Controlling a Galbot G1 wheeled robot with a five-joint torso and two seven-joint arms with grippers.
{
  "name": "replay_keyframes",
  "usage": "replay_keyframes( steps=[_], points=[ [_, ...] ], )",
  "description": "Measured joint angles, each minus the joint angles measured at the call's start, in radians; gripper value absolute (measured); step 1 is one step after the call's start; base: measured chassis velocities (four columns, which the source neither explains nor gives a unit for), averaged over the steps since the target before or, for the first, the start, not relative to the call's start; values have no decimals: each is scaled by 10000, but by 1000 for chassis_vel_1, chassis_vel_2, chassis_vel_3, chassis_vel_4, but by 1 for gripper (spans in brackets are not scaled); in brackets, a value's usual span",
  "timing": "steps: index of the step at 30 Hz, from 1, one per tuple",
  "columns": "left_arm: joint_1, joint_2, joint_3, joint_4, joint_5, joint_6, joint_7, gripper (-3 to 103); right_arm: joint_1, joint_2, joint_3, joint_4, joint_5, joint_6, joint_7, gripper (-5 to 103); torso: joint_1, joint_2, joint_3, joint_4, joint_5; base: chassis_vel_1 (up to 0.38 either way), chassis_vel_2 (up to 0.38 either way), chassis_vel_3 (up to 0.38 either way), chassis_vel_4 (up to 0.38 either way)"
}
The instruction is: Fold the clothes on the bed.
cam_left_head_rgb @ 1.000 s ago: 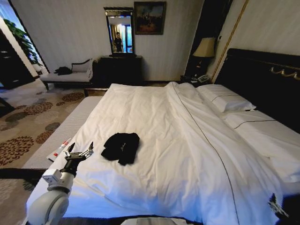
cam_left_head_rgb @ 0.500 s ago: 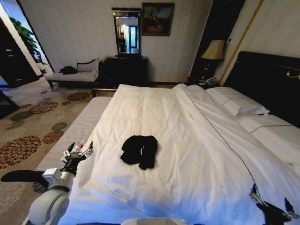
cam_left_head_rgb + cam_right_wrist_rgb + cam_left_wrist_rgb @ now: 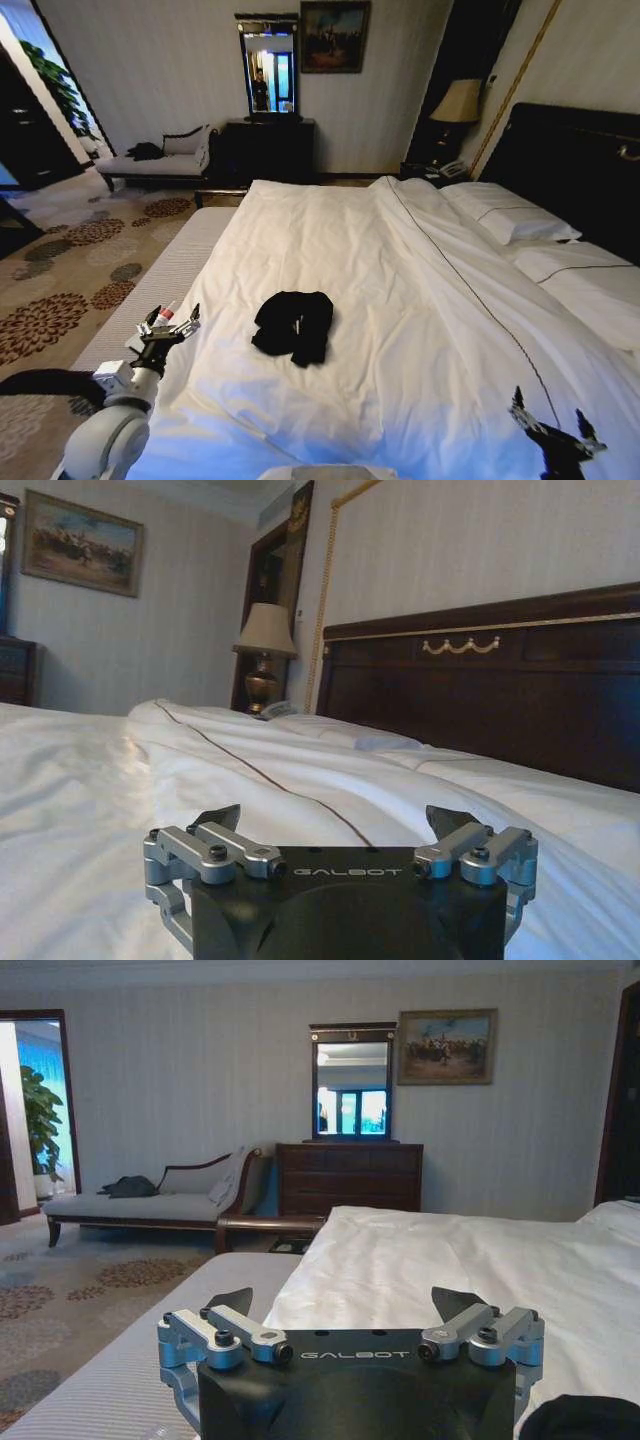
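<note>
The black T-shirt (image 3: 293,325) lies in a crumpled heap on the white duvet of the bed (image 3: 420,300), a little left of the middle of the head view, near the bed's foot. No folding has begun yet, and the lettering on the shirt can't be seen.

The left gripper (image 3: 167,326) hangs at the lower left of the head view, over the bed's edge, apart from the shirt. Its fingers are spread wide and hold nothing. The right gripper (image 3: 548,432) sits at the lower right, over the duvet, well apart from the shirt. It is wide open too, with nothing in it.

I think the step now is getting both grippers to the shirt. To do it well, the shirt should first be spread flat. Each gripper should pinch only the black cloth and not catch the duvet under it.
</note>
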Motion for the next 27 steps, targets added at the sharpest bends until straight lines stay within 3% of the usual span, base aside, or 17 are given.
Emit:
replay_keyframes(
  steps=[4,14,18,19,21,22,27],
  points=[
    [0,-4,46,111,-51,6,106,100,-2,0,-118,56,-67,36,4,100,5,-2,2,-1,1,-55,81,56,-66],
    [-385,498,651,893,-1565,421,544,100,-71,-61,-465,259,-100,302,-144,100,-3,2,-1,0,0,0,0,0,0],
    [-1532,1113,1216,1496,-2858,831,555,100,-61,-213,-611,359,-133,255,-161,100,7,-2,3,-12,2,0,0,0,0],
    [-1532,1113,1216,1496,-2858,831,555,100,-61,-213,-611,359,-133,255,-161,100,7,-2,3,-12,2,0,0,0,0],
    [-1901,1285,1434,1745,-3378,1003,522,100,-30,-285,-704,409,-185,200,-164,100,5,-2,2,7,7,0,0,0,0],
    [-2399,1501,1840,2107,-3857,1183,474,100,-55,-302,-720,465,-200,173,-160,100,4,-1,2,3,1,0,0,0,0],
    [-3709,1848,3008,3030,-4477,1443,435,100,-157,-293,-628,548,-180,154,-135,100,6,-2,3,-2,-2,0,0,0,0]
  ],
)
